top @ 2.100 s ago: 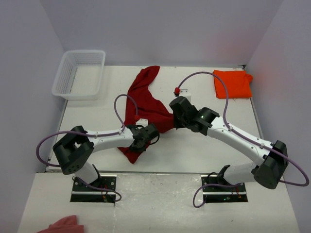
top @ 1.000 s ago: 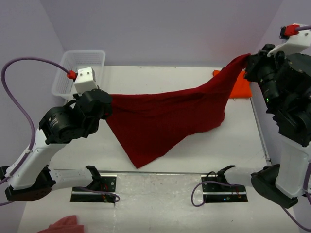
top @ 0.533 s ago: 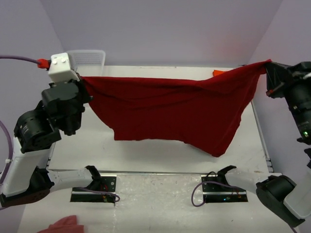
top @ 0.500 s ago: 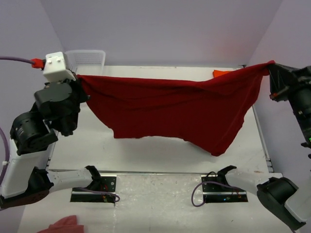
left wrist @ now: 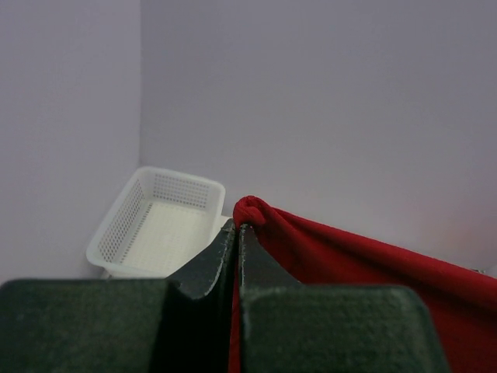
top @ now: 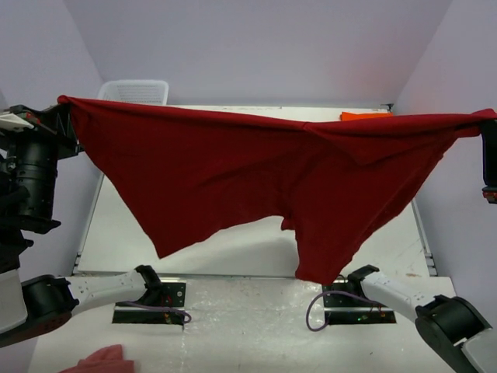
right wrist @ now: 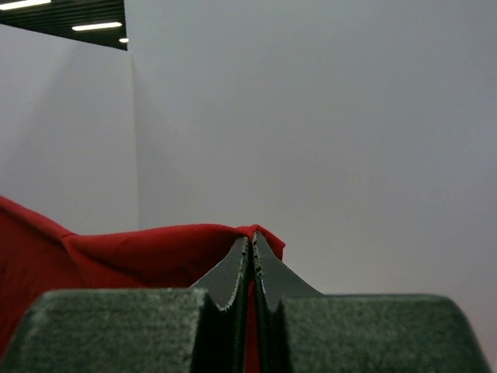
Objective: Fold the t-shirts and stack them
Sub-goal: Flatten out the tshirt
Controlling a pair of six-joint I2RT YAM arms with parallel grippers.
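Crimson t-shirt is airborne, stretched wide above the counter, spanning 9 o'clock to 3 o'clock in the top view. Top edge runs near taut. The body hangs as an uneven sheet, lowest tip at about 5 o'clock, over the near counter edge just beside the right arm base. Can't tell if that tip touches anything.

Left pincer is clamped tight on a bunched corner of the cloth; wrist view shows only a small nub of fabric past the tips. Right pincer same: jaws closed on the opposite corner, thin bite.

Orange t-shirt sits at 1 o'clock on the counter, mostly hidden behind the red sheet. White mesh basket is at 11 o'clock, just behind the left-held corner.

Risks as I read it:
- Both bites are shallow. More outward pull likely strips a corner out; the shirt then swings from one arm and the spread is lost.
- Hang is lopsided, so lowering as-is probably lays it skewed or creased, a bad base for a fold.
- Low tip could catch on the arm base or land off the near edge.
- Far side coming down could drape over or drag the orange one, or snag the basket rim.
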